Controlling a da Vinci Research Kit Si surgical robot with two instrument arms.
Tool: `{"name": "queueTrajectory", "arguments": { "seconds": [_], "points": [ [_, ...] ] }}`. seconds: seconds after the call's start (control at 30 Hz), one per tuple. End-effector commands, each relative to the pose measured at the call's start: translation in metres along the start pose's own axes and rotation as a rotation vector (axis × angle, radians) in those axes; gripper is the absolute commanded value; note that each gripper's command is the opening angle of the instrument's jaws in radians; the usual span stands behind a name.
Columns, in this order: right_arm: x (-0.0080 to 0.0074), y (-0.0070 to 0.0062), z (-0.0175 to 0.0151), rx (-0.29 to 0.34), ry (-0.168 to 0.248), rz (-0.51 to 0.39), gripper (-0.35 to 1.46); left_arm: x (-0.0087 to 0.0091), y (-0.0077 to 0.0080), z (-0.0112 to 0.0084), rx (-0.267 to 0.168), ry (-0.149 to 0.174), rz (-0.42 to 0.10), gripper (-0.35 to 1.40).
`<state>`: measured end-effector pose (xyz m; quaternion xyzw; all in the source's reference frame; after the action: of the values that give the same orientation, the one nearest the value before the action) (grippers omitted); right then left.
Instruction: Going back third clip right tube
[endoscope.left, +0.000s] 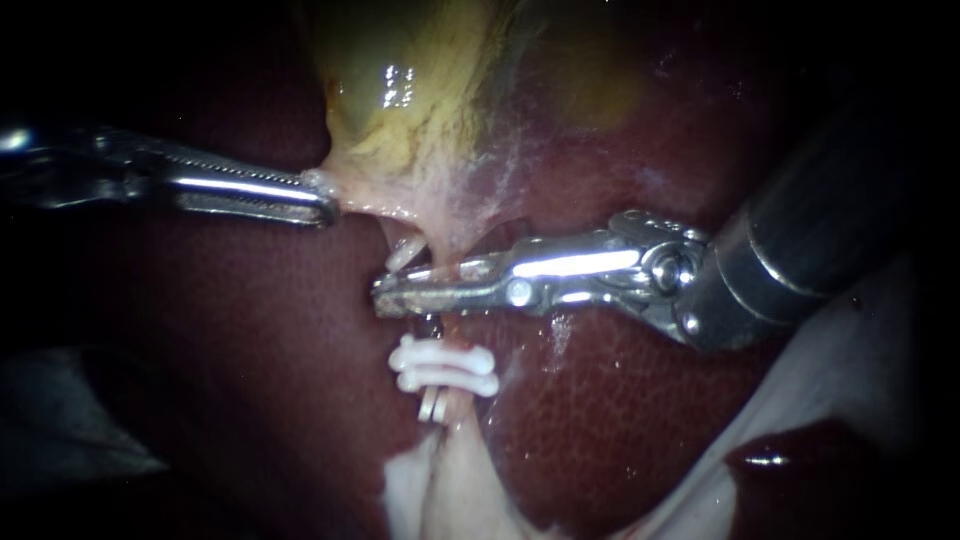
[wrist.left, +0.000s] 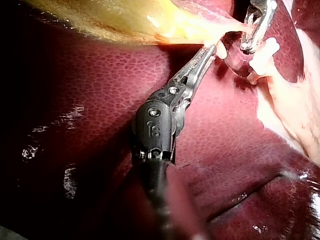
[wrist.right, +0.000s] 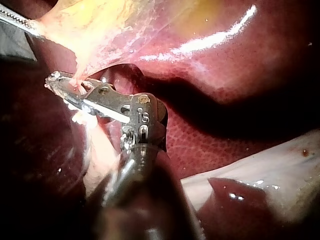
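Observation:
My left instrument (endoscope.left: 318, 203) comes in from the left, its jaws shut on the pale lower edge of the yellow gallbladder (endoscope.left: 420, 90); the left wrist view shows the same grip (wrist.left: 211, 49). My right instrument (endoscope.left: 400, 285) reaches in from the right, and its jaws stand slightly open with the pink tube (endoscope.left: 448, 275) running between them. Two white clips (endoscope.left: 445, 367) sit across the tube just below those jaws. Another white piece (endoscope.left: 405, 252), seemingly a clip, shows just above them. In the right wrist view the jaws (wrist.right: 59, 82) straddle a strand of pink tissue.
Dark red liver (endoscope.left: 620, 400) surrounds the site on all sides. A pale white sheet (endoscope.left: 850, 370) lies at the lower right, with whitish tissue (endoscope.left: 450, 490) below the clips. My right instrument's thick dark shaft (endoscope.left: 830, 210) fills the upper right.

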<state>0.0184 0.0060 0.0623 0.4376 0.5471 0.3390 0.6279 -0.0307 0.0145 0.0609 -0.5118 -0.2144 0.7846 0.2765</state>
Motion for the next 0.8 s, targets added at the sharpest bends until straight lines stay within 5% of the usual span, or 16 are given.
{"name": "queueTrajectory", "arguments": {
  "seconds": [0.03,0.13,0.23,0.57,0.8],
  "points": [
    [-0.0001,0.0001,0.0001,0.0,0.0,-0.013,-0.26,0.0,0.0,0.0,0.0,0.0,0.0,-0.35],
    [-0.0006,0.0006,0.0005,-0.008,0.002,-0.046,0.18,0.0,0.0,0.0,0.0,0.0,0.0,-0.35],
    [-0.0013,0.0016,0.0011,-0.015,-0.001,-0.052,0.38,-0.0001,-0.0001,0.0,0.0,0.0,0.001,-0.35],
    [-0.0046,0.007,0.0011,-0.066,-0.05,-0.045,0.47,-0.0003,-0.0004,0.0001,-0.001,0.0,0.002,-0.35],
    [-0.005,0.0082,0.0002,-0.071,-0.047,-0.006,0.48,-0.0004,-0.0005,0.0001,-0.001,0.0,0.002,-0.35]
  ]
}}
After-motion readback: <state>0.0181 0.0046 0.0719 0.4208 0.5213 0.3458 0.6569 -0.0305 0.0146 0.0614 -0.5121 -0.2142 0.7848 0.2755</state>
